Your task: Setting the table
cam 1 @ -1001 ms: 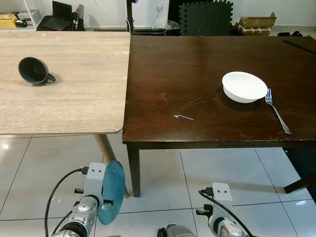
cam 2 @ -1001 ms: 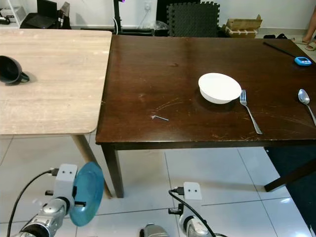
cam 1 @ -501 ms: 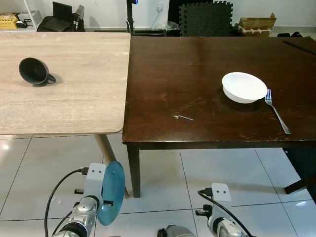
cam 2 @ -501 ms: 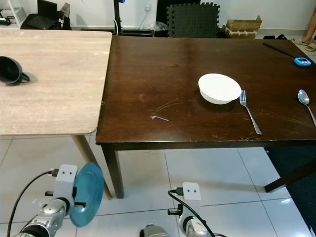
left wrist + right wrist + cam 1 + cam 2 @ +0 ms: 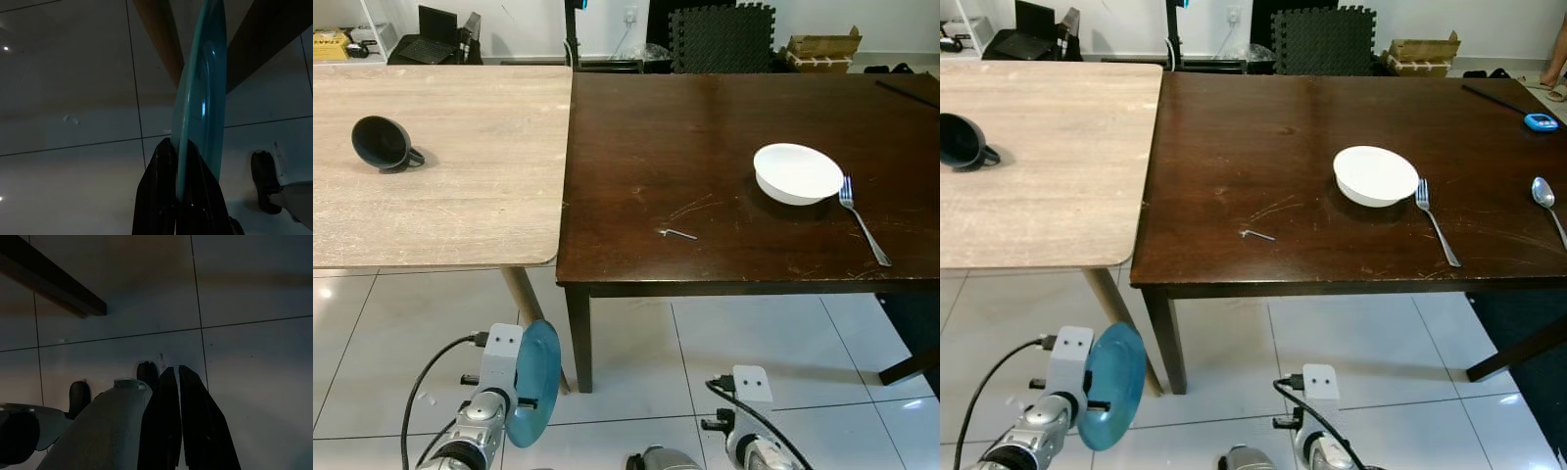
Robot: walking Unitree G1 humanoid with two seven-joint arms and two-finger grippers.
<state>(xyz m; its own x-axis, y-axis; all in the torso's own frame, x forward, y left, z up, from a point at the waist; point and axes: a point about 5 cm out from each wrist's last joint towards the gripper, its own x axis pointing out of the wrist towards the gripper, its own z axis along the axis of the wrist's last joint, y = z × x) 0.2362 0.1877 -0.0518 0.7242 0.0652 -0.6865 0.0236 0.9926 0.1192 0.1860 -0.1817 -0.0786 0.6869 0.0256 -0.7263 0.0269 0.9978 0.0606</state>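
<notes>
Two worktops stand side by side, touching. The dark brown wooden worktop [image 5: 705, 127] carries a round white bowl [image 5: 797, 172]. Just beside the bowl, on the robot's right, lies a silver metal fork [image 5: 864, 219]. Farther right lies a silver spoon [image 5: 1547, 204], and near the far corner sits a small blue gadget [image 5: 1540, 120] next to a thin black stick [image 5: 1494, 98]. A tiny bent metal bit [image 5: 677, 232] lies near the front edge, well apart from the bowl.

The pale wooden worktop [image 5: 460, 157] holds a dark grey cup [image 5: 382, 143] tipped on its side, with its handle touching the wood.

Low down, in front of both worktops and over the white tiled floor [image 5: 636, 343], the left claw [image 5: 177, 161] pinches the rim of a round teal plate [image 5: 533, 380]. The plate stands on its edge. A wooden leg of the pale worktop [image 5: 524, 299] stands right behind the plate.

The right claw [image 5: 174, 382] hangs idle over the floor with its two black fingers pressed close together. This wrist view is dark and hard to make out.

At the back are a black foam mat [image 5: 720, 37], a cardboard box [image 5: 822, 44] and a laptop [image 5: 429, 31]. The spoon is cut off at the picture's edge.
</notes>
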